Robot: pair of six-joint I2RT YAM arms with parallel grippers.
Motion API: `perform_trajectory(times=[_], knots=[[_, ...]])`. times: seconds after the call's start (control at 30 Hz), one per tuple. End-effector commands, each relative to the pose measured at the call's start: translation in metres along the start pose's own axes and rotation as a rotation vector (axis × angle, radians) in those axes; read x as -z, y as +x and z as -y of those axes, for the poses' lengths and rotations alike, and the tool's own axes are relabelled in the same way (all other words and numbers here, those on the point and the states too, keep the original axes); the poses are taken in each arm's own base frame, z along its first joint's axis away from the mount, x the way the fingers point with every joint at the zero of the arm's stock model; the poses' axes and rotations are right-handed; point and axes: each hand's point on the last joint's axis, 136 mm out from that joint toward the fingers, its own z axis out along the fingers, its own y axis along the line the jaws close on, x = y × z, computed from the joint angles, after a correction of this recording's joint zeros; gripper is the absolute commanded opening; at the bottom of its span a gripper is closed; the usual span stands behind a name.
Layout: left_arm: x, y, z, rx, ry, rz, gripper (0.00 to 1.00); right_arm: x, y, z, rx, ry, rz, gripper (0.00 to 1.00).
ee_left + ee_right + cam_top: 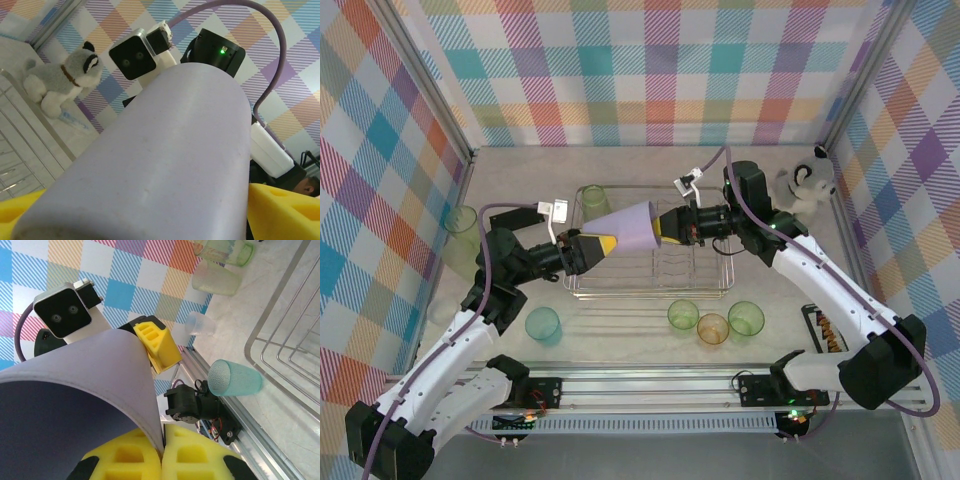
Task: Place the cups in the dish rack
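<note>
**Table** (620, 340): carries the rack and the loose cups.

**Dish rack** (705, 265): sits mid-table, between the two arms.

**Lavender cup** (632, 228): held in the air above the left half of the rack. It lies on its side, with the mouth toward the right arm and the closed end toward the left arm.

**Right gripper** (161, 460): pressed together on the cup's rim, one finger inside the mouth and one outside, pinching the thin wall.

**Left gripper** (603, 243): spread wide, its yellow fingers (282, 212) standing on either side of the cup's closed end. Whether they bear on the wall cannot be told.

**Remaining cups:** the teal cup (542, 323), two green cups (683, 314) (746, 318) and an orange cup (713, 328) stand upright on the table just in front of the rack.

**Handling assessment:**
- The cup looks light, smooth and thin-walled, so it is likely to flex under a hard squeeze.
- The taper favours slipping toward the narrow end.
- A rim pinch alone leaves it free to pivot.
- The sounder hold is judged to be across the body near the closed end, with moderate pressure.
</note>
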Motion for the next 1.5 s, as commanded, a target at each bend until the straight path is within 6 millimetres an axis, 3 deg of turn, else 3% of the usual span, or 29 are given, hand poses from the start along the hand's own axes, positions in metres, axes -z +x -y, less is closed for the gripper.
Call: perform_trajectory(times=[0.0,0.13,0.27,0.33,0.43,0.53,0.63,0.87,0.93,1.07,1.17,1.47], knots=[[0.000,-0.007,0.015,-0.052,0.040,0.020,0.77,-0.004,0.001,0.013,-0.036,0.012,-0.012,0.00],[-0.001,-0.005,0.004,-0.046,-0.009,0.019,0.61,-0.004,0.000,0.013,-0.040,0.020,-0.006,0.14],[0.004,-0.003,-0.006,-0.091,-0.079,0.029,0.47,-0.002,-0.002,0.023,-0.046,0.089,0.017,0.52],[0.007,-0.003,-0.010,-0.106,-0.113,0.032,0.44,0.003,-0.002,0.040,-0.063,0.200,0.041,0.79],[0.012,-0.004,-0.021,-0.109,-0.192,0.041,0.39,0.025,0.001,0.075,-0.074,0.447,0.106,0.99],[0.022,-0.006,-0.038,-0.109,-0.324,0.056,0.37,0.062,0.006,0.106,-0.086,0.705,0.191,0.99],[0.035,-0.011,-0.056,-0.102,-0.475,0.076,0.40,0.099,0.012,0.118,-0.085,0.880,0.289,0.99],[0.057,-0.004,-0.097,-0.059,-0.767,-0.020,0.34,0.187,0.023,0.116,-0.047,1.096,0.650,0.99],[0.060,-0.001,-0.105,-0.052,-0.818,-0.044,0.32,0.201,0.026,0.111,-0.001,1.085,0.732,0.99],[0.069,0.002,-0.121,-0.040,-0.925,-0.088,0.27,0.215,0.036,0.106,0.095,1.046,0.824,0.99],[0.077,0.002,-0.134,-0.026,-1.027,-0.127,0.21,0.222,0.048,0.114,0.092,1.063,0.839,0.99],[0.077,-0.007,-0.158,-0.020,-1.209,-0.263,0.18,0.211,0.060,0.131,0.076,1.063,0.760,0.99]])
